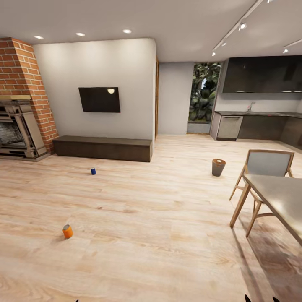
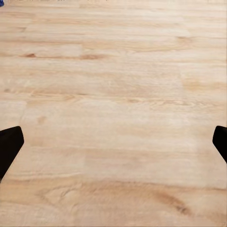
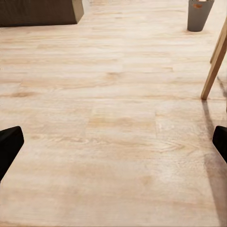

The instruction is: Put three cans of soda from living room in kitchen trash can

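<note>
An orange can of soda (image 1: 67,231) lies on the wood floor of the living room, near left. A dark blue can of soda (image 1: 93,171) stands farther off, in front of the low dark bench. The tash can (image 1: 218,167), a tapered grey bin, stands on the floor toward the kitchen (image 1: 260,105) and shows again in the right wrist view (image 3: 199,14). My left gripper (image 2: 113,146) is open over bare floor, with nothing between its fingers. My right gripper (image 3: 113,146) is open too, and empty, with the bin far ahead of it.
A grey table (image 1: 281,201) and a wooden chair (image 1: 264,167) stand at the near right; a table leg (image 3: 215,66) is close to the right gripper. A long dark bench (image 1: 102,148) sits under the wall TV (image 1: 99,99), beside a brick fireplace (image 1: 21,121).
</note>
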